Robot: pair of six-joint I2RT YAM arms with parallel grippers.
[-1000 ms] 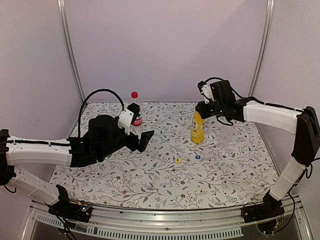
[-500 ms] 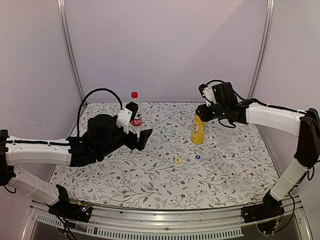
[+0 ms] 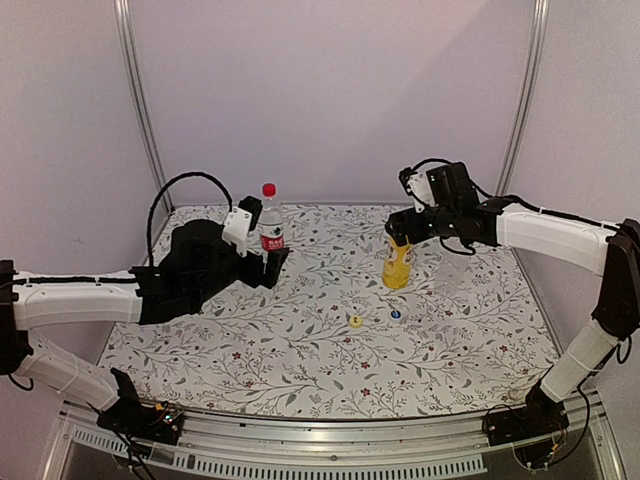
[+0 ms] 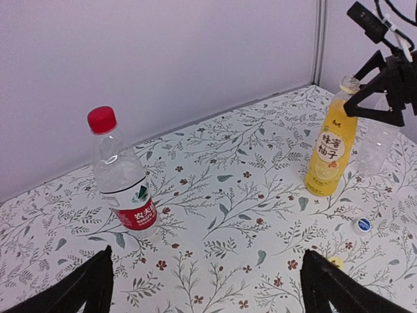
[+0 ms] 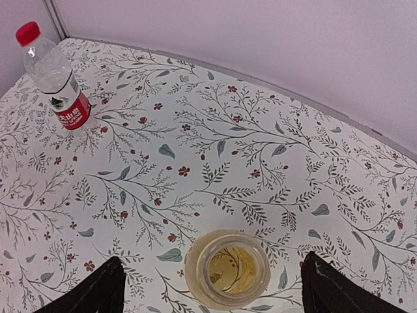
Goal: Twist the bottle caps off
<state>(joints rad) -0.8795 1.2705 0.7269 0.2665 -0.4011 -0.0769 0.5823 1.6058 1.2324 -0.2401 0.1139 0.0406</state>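
The clear bottle with a red-and-white label [image 4: 128,193] stands upright at the back left, and its red cap [image 4: 101,119] is on. My left gripper [image 4: 205,287] is open in front of it, touching nothing; from above, the left gripper [image 3: 268,262] is close to this bottle [image 3: 271,236]. The yellow-orange bottle [image 3: 397,263] stands upright with its mouth [image 5: 228,267] uncapped. My right gripper [image 5: 215,290] is open just above that mouth, holding nothing. A yellow cap [image 3: 355,321] and a blue cap [image 3: 395,314] lie loose on the table. The clear unlabelled bottle [image 4: 376,140] stands to the right of the yellow one.
The floral tablecloth [image 3: 300,370] covers the table. Pale walls with metal corner posts [image 3: 140,110] close in the back and sides. The right arm [image 3: 545,232] reaches in from the right, over the back of the table.
My right gripper has opened and let go of the yellow-orange bottle, which still stands straight. The left arm has moved back and left, closer to the red-capped bottle.
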